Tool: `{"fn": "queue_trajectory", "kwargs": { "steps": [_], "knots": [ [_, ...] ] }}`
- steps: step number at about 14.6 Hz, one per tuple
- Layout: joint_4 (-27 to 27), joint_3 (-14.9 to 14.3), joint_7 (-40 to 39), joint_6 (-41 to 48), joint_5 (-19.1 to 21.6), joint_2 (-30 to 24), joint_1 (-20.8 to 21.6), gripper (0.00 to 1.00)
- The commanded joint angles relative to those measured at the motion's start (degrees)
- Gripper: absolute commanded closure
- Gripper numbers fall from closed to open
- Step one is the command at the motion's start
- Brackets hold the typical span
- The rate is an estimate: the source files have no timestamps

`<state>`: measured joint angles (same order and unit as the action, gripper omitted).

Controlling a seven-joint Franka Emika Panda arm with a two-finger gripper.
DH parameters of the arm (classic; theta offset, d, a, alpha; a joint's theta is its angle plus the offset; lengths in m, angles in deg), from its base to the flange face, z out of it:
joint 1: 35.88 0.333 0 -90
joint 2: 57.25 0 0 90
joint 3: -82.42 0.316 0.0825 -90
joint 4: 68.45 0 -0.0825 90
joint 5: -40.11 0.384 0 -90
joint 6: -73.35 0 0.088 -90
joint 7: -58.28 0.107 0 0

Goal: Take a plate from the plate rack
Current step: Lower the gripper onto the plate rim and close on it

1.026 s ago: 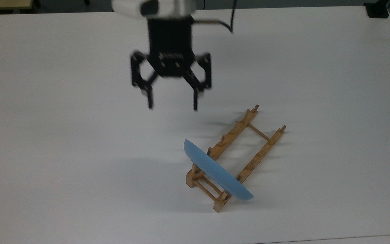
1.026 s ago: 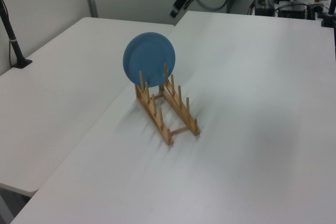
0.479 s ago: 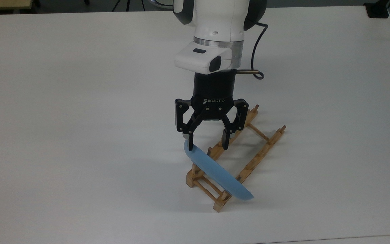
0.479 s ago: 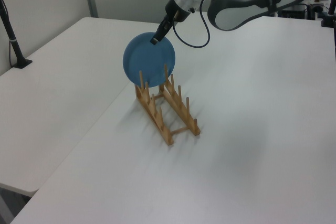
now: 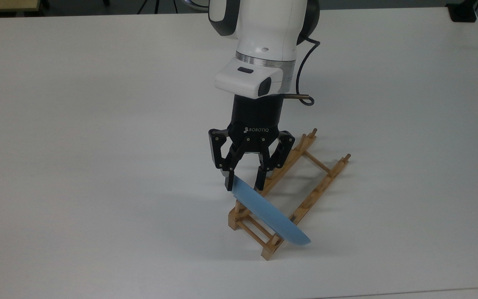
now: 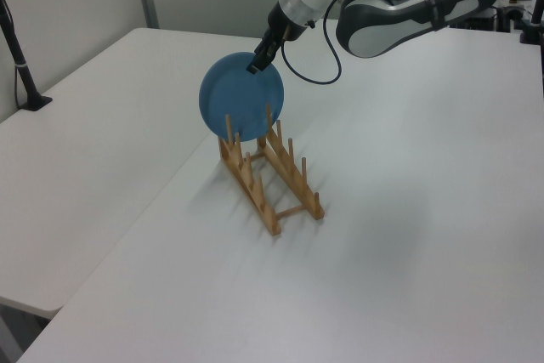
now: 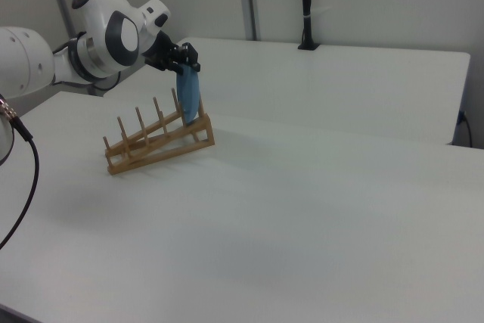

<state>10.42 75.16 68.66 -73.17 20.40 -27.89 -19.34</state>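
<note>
On gripper [image 5: 244,183] body: white "ROBOTIQ" lettering.

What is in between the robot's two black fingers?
The top edge of the blue plate sits between the fingers of the gripper, as the top view shows. The plate stands in the wooden rack.

One readable marking: "ROBOTIQ", white capitals with a small logo mark before it, on the black cylindrical body of the two-finger gripper [image 5: 244,185], top view. The lettering sits on the lower part of that body, just above where the black finger linkages branch out, and below the white wrist housing [image 5: 250,81] of the arm. No other text, number or label readable in the left view or the right view.
</note>
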Motion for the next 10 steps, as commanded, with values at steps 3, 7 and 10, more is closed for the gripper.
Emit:
{"fn": "queue_trajectory", "kwargs": {
  "steps": [3,7,10],
  "knots": [
    [-0.39,-0.82,-1.85,-0.43,-3.05,0.52,0.42,0.78],
    [-0.39,-1.53,-2.39,-0.43,-3.23,0.17,0.33,0.90],
    [-0.48,-1.62,-2.48,-0.43,-3.40,-0.27,0.33,0.91]
  ]
}}
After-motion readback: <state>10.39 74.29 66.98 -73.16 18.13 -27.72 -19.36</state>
